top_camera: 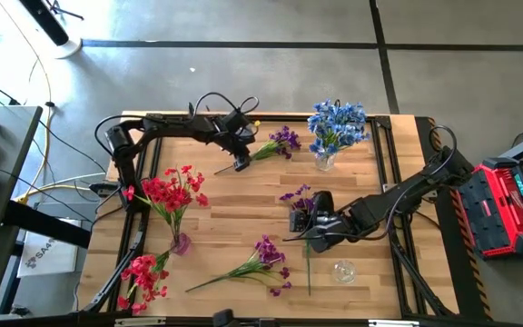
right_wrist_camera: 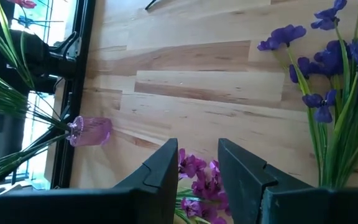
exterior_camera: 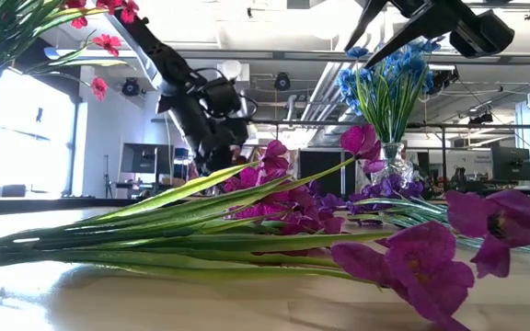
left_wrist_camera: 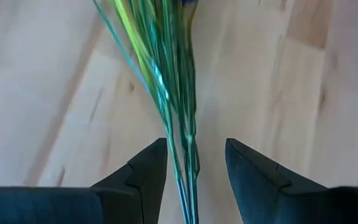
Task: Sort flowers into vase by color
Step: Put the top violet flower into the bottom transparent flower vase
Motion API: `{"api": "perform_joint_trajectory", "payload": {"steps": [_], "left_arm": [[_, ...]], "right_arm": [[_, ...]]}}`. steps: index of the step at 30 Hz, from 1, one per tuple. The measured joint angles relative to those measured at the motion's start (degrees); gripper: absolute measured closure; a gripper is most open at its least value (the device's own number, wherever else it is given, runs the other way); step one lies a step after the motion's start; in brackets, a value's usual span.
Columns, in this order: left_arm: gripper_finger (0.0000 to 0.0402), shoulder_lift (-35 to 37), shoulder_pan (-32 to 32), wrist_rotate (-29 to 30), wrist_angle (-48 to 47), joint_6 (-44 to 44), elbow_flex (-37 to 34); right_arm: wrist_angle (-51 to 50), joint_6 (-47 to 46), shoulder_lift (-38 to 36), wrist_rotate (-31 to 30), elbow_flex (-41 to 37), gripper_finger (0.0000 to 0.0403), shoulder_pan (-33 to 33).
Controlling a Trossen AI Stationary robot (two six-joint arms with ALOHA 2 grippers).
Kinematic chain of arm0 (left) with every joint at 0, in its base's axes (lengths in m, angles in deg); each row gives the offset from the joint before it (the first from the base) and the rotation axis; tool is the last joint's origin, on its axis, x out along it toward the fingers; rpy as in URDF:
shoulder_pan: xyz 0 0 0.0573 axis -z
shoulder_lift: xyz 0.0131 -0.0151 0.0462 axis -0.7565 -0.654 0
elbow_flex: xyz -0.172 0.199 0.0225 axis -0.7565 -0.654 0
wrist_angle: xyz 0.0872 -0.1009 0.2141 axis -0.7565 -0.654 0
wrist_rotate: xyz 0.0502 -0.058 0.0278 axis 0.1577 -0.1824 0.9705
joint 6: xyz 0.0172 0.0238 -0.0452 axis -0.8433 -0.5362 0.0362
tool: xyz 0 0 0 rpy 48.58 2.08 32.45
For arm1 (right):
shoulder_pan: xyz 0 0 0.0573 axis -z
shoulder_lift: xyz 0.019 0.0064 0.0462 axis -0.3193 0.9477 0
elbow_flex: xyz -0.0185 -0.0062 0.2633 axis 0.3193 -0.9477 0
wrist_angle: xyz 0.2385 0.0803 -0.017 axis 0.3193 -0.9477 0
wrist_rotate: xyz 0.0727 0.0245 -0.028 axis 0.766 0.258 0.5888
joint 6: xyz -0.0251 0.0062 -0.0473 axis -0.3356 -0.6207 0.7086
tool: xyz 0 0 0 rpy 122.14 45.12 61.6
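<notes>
A purple flower spray [top_camera: 278, 143] lies on the table at the far middle. My left gripper [top_camera: 241, 163] is down at its stem end, open, with the green stems [left_wrist_camera: 182, 93] running between its fingers [left_wrist_camera: 148, 174]. My right gripper [top_camera: 298, 220] hovers open above the table's middle right, over a second purple spray [top_camera: 300, 196] that lies flat under it; nothing is between its fingers [right_wrist_camera: 160, 174]. A third purple spray [top_camera: 263, 258] lies near the front. Blue flowers [top_camera: 337, 125] stand in a clear vase [top_camera: 325, 162]. Red flowers [top_camera: 172, 189] stand in a purple vase [top_camera: 182, 243]. My left gripper comes at the stems slanting down from the table's left side, with its fingers across them. The stems [left_wrist_camera: 188, 165] run close along the inner side of one finger [left_wrist_camera: 157, 162], with a gap to the other. I cannot tell whether it touches them.
The red flowers [top_camera: 143, 277] at the near left corner also stand in the purple vase. A clear glass vase [top_camera: 343, 271] sits near the front right, holding nothing. A black frame [top_camera: 381, 163] borders the table. Bare wood [top_camera: 243, 204] lies between the two arms.
</notes>
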State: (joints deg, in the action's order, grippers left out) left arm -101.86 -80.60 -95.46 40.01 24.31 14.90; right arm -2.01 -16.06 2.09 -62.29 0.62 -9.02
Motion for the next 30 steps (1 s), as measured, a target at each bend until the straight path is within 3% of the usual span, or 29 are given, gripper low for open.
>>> {"api": "perform_joint_trajectory", "payload": {"steps": [9, 14, 18, 24, 30], "left_arm": [[0.0252, -0.34, 0.00, 6.78, 1.80, -0.37, -3.66], [0.0258, -1.22, -0.01, 6.87, 2.15, -1.13, -4.23], [0.0293, -1.78, 0.11, 6.84, 2.01, -0.77, -4.18], [0.0386, -1.90, 0.15, 5.54, 1.99, -0.18, -4.18], [0.0395, -0.87, 0.07, 3.27, 1.02, 3.00, -4.40]], "right_arm": [[0.07, -0.28, -0.04, 1.08, 0.00, 0.0300, 0.00], [0.47, -0.28, -0.04, 1.39, 0.00, 0.0300, 0.00], [1.02, -0.43, -0.04, 2.48, 0.00, 0.0300, 0.00], [1.31, -2.21, -0.04, 2.51, 0.00, 0.0300, -0.06], [1.39, -3.05, -0.04, 2.30, 0.00, 0.0300, -0.07]]}}
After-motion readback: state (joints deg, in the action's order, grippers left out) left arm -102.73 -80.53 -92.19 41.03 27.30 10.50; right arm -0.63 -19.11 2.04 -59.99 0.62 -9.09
